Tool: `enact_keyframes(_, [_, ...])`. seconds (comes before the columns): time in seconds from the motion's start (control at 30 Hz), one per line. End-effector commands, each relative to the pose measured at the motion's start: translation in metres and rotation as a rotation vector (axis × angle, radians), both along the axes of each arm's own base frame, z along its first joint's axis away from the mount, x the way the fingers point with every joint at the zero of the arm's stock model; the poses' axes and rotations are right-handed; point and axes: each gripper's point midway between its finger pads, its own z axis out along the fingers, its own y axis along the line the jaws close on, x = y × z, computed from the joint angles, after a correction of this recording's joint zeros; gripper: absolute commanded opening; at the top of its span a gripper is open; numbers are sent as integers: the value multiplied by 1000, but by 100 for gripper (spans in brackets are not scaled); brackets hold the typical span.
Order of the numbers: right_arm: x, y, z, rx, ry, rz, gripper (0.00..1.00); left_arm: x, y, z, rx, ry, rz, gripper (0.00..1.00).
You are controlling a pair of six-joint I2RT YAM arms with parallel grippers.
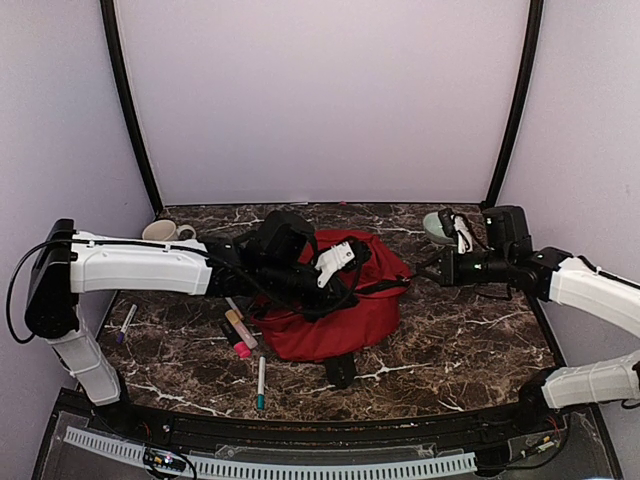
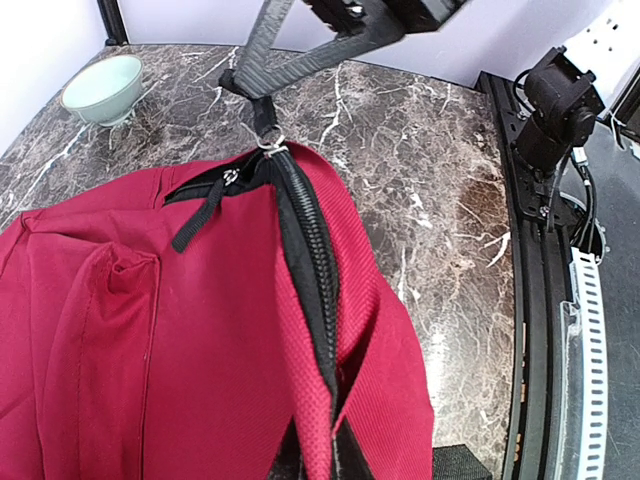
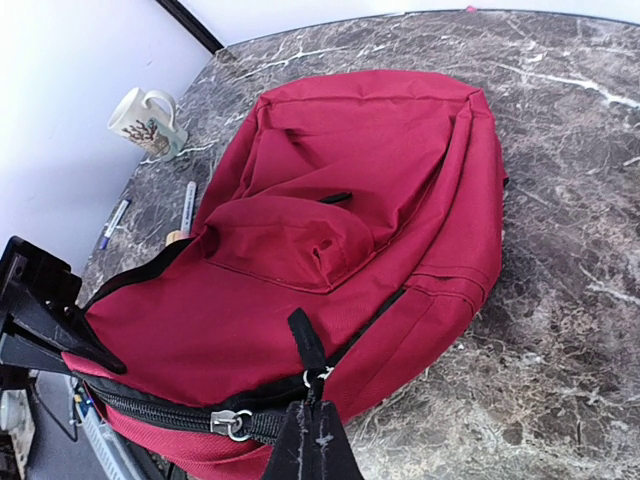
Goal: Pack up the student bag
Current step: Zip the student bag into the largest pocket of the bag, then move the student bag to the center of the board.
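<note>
The red student bag (image 1: 335,320) lies in the middle of the marble table, its black zipper (image 2: 305,250) running along the raised edge. My left gripper (image 2: 335,455) is shut on the bag's red fabric and zipper edge, pinching it into a fold. My right gripper (image 3: 318,440) is shut on a black zipper pull (image 3: 312,345) at the bag's right end; in the top view it (image 1: 425,270) sits just right of the bag. A second metal slider (image 3: 228,423) sits on the zipper beside it. The bag's inside is hidden.
A mug (image 1: 165,232) stands at the back left and a pale green bowl (image 1: 437,225) at the back right. Markers (image 1: 238,335), a teal pen (image 1: 261,383) and a purple-tipped pen (image 1: 127,322) lie left of the bag. The bag's black strap sticks out in front of it.
</note>
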Motion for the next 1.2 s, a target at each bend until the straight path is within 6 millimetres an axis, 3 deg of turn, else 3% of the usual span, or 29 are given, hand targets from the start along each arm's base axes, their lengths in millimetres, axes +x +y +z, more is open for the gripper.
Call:
enact_keyframes(0.0, [35, -36, -3, -53, -53, -153, 0, -18, 18, -2, 37, 59, -8, 0])
enact_keyframes(0.13, [37, -29, 0, -28, -39, -126, 0, -15, 6, 2, 20, 73, -20, 0])
enact_keyframes(0.33, [35, -35, 6, -75, -51, -130, 0, -13, -21, 14, -6, 90, -69, 0])
enact_keyframes(0.43, [32, -42, 3, -114, -37, -145, 0, -11, -34, 21, 7, 74, -106, 7])
enact_keyframes(0.47, [30, -45, 1, -131, -29, -154, 4, -10, -38, 24, 1, 74, -114, 12])
enact_keyframes(0.6, [27, -60, -3, -189, -2, -218, 46, -5, -57, 54, -80, 58, -140, 37])
enact_keyframes(0.67, [27, -67, 0, -203, -10, -254, 55, -2, -63, 74, -133, 29, -131, 50])
enact_keyframes(0.73, [28, -71, 9, -197, -24, -283, 63, 2, -62, 93, -180, -10, -112, 71])
enact_keyframes(0.8, [28, -70, 19, -172, -40, -286, 66, 14, -55, 103, -197, -72, -45, 79])
enact_keyframes(0.87, [28, -67, 25, -146, -31, -287, 69, 39, -38, 102, -173, -122, 131, 97])
enact_keyframes(0.93, [26, -65, 26, -134, 3, -288, 72, 63, -11, 93, -107, -146, 324, 99])
enact_keyframes(1.03, [19, -59, 26, -137, 58, -291, 74, 79, 17, 82, -27, -162, 393, 99])
enact_keyframes(1.17, [-5, -40, 10, -147, 200, -264, 75, 102, 55, 53, 20, 58, 431, 94])
